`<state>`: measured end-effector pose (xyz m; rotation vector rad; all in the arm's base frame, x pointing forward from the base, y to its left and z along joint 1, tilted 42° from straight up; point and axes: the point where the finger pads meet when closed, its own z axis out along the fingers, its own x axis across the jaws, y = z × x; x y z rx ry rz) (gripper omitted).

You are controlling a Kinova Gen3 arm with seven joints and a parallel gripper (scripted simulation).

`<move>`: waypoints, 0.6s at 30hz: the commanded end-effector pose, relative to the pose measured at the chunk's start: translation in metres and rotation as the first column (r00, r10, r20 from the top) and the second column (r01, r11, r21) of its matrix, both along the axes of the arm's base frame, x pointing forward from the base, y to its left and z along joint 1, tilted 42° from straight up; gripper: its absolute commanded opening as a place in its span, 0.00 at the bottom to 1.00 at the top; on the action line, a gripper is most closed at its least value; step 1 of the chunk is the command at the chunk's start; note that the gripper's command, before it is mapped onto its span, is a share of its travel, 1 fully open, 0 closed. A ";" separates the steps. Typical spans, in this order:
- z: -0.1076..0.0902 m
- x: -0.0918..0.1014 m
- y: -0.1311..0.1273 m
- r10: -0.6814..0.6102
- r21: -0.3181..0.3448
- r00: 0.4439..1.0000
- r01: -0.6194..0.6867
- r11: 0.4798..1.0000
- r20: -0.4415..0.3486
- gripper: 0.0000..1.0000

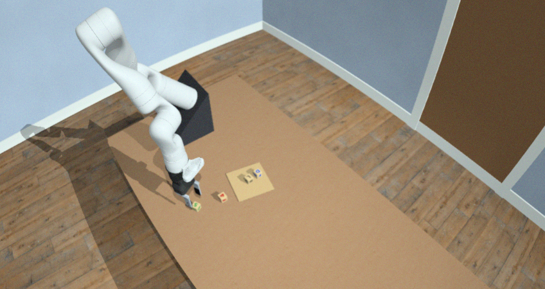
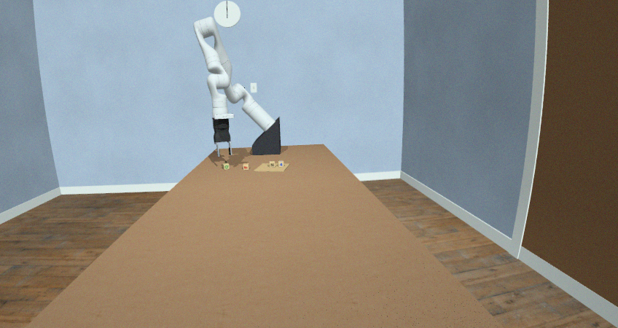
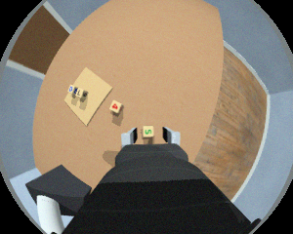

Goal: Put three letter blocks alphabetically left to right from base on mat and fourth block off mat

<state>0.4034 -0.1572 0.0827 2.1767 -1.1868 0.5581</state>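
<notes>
In the top view, you have the gripper [image 1: 192, 197] [image 2: 224, 154] [image 3: 149, 133] pointing down with its jaws spread wide, near the block with green markings [image 1: 196, 205] [image 2: 226, 166] [image 3: 147, 132]. That block sits on the table [image 1: 306, 225] [image 2: 260, 237] [image 3: 161, 63], off the mat. The block with red markings [image 1: 222, 197] [image 2: 245, 167] [image 3: 115, 106] also rests on the table, between the green-marked one and the mat [image 1: 246, 192] [image 2: 262, 168] [image 3: 95, 83]. Two blocks stand on the mat: one with blue markings [image 1: 258, 173] [image 2: 280, 164] [image 3: 71, 89] and one with dark markings [image 1: 248, 178] [image 2: 272, 164] [image 3: 81, 93], close beside it.

In the exterior view, you see the fingertips above the table, with nothing gripped. The mat lies flat.

In the wrist view, your green-marked block appears in the gap between the spread fingers, its top showing what looks like an S. The red-marked block lies apart from it, near the mat's edge.
</notes>
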 end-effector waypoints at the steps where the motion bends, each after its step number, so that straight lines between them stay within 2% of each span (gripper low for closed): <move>1: -0.004 -0.002 -0.007 -0.006 -0.004 1.000 0.006 1.000 -0.001 1.00; 18: -0.019 0.000 -0.020 -0.006 -0.004 1.000 0.006 1.000 -0.001 1.00</move>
